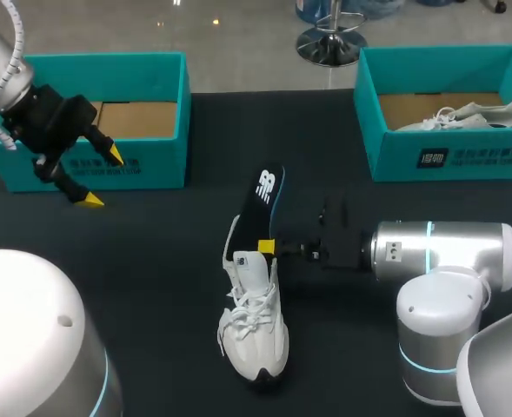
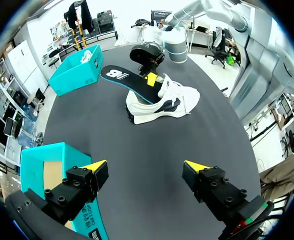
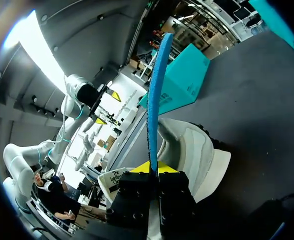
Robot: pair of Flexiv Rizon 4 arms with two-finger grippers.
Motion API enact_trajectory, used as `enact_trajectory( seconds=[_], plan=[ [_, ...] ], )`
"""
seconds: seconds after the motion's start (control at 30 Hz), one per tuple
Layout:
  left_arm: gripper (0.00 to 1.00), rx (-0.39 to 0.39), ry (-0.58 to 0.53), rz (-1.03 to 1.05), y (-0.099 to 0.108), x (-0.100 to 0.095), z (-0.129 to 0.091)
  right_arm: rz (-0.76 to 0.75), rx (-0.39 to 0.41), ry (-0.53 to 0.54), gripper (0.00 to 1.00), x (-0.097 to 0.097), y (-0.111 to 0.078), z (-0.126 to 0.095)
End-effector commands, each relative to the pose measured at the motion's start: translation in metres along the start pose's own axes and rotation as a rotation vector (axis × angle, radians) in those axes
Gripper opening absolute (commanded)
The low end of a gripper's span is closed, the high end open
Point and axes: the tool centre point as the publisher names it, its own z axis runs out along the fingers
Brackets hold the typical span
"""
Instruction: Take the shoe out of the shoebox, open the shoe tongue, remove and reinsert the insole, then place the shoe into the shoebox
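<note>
shoe (image 1: 254, 321) on the table (image 1: 151, 261), its insole (image 1: 264, 208) clamped in right hand (image 1: 267, 248), left hand (image 1: 102, 177) apart; second shoe (image 1: 464, 115) inside right shoebox (image 1: 451, 156)

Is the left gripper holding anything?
No; the left gripper is open, with only bare table showing in its gap.

My left arm enters from the left. Its gripper (image 1: 101, 178) hangs with fingers spread wide, holding nothing. My right arm lies level, pointing in from the right. Its gripper (image 1: 269, 248) is closed, both fingers clamping the insole (image 1: 268, 207).
</note>
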Motion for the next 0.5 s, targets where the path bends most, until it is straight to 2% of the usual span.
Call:
enact_trajectory(
  seconds=[0.03, 0.23, 0.27, 0.33, 0.5],
  plan=[
    [1.0, -0.003, 0.002, 0.0, 0.0, 0.0, 0.0, -0.002, 0.045, -0.036, 0.0, 0.004, 0.001, -0.002],
    [1.0, -0.003, 0.002, 0.0, 0.0, 0.0, 0.0, 0.005, 0.085, -0.042, 0.0, 0.003, -0.003, -0.001],
    [1.0, -0.003, 0.002, 0.0, 0.0, 0.0, 0.0, 0.007, 0.089, -0.042, 0.27, 0.003, -0.003, -0.001],
    [1.0, -0.003, 0.002, 0.0, 0.0, 0.0, 0.0, 0.005, 0.096, -0.048, 1.0, 0.006, -0.001, 0.001],
    [1.0, -0.003, 0.002, 0.0, 0.0, 0.0, 0.0, -0.015, 0.113, -0.044, 1.0, 0.009, 0.01, 0.004]
  ],
)
